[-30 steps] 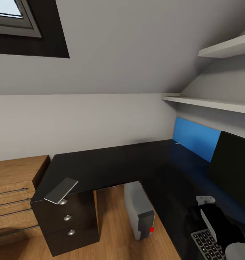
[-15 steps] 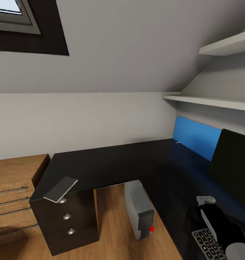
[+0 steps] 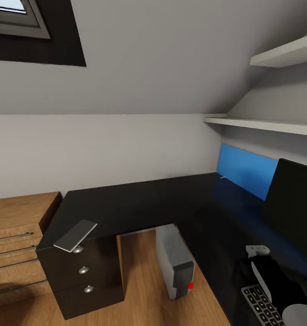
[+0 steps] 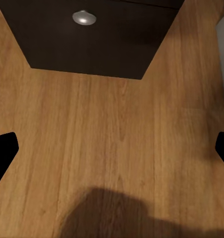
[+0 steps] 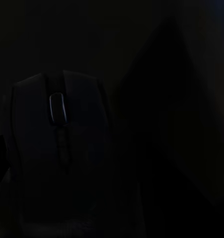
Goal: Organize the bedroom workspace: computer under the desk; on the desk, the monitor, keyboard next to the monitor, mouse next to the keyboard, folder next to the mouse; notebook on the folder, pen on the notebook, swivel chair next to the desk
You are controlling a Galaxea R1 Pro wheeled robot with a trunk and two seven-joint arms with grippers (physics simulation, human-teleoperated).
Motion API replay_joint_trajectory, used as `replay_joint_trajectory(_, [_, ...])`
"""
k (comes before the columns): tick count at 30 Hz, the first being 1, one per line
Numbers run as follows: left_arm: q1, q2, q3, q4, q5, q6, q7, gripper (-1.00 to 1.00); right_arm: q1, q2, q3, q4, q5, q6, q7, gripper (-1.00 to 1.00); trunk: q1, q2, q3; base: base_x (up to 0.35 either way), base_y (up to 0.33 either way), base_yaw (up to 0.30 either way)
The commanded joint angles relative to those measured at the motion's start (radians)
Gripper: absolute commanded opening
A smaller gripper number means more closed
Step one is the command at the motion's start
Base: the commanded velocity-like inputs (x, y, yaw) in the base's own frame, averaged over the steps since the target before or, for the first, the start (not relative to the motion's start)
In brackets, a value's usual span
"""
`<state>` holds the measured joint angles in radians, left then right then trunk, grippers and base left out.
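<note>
The glossy black L-shaped desk runs along the wall, and the monitor stands on its right wing. The keyboard lies on the desk near the lower right corner of the head view. The light grey computer stands on the floor under the desk. My right gripper hovers over the desk beside the keyboard. In the dark right wrist view the mouse lies just beyond this gripper, which looks open. My left gripper is open over the wooden floor.
A thin grey flat slab overhangs the desk's left corner above the drawer unit. A bright blue panel stands against the wall behind the monitor. A low oak chest sits to the left. White shelves hang above the desk.
The whole head view has drifted slightly, so the camera moved. The arms and the things on the desk have kept their places.
</note>
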<state>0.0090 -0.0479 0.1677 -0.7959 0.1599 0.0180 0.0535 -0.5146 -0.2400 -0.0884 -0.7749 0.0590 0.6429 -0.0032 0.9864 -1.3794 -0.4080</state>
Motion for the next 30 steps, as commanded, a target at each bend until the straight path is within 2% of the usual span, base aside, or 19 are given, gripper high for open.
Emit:
replay_joint_trajectory(1, [0.0,0.0,0.0,-0.002,0.01,0.002,0.002,1.0,0.001,0.0,-0.001,0.003,0.001,0.005,0.0,-1.0,0.0,0.0,-0.001,0.0,0.0,0.0])
replay_joint_trajectory(7, [0.0,0.0,0.001,-0.002,0.01,0.002,0.002,1.0,0.0,0.001,-0.001,0.003,0.001,0.004,0.0,-1.0,0.0,0.0,-0.001,0.0,0.0,0.0])
replay_joint_trajectory(8, [0.0,0.0,0.001,-0.002,0.01,0.002,0.002,1.0,0.0,0.001,-0.001,0.003,0.001,0.004,0.0,1.0,0.0,0.0,-0.001,0.0,0.0,0.0])
replay_joint_trajectory(23, [0.0,0.0,0.001,-0.002,0.009,0.002,0.003,1.0,0.001,0.0,-0.002,-0.005,-0.003,0.003,0.003,1.0,0.0,0.0,-0.001,0.0,0.0,0.0])
replay_joint_trajectory(30, [0.0,0.002,0.001,-0.002,0.01,0.002,0.003,1.0,0.001,0.003,-0.006,-0.061,-0.006,0.001,0.004,1.0,0.0,0.0,-0.001,0.0,0.0,0.0])
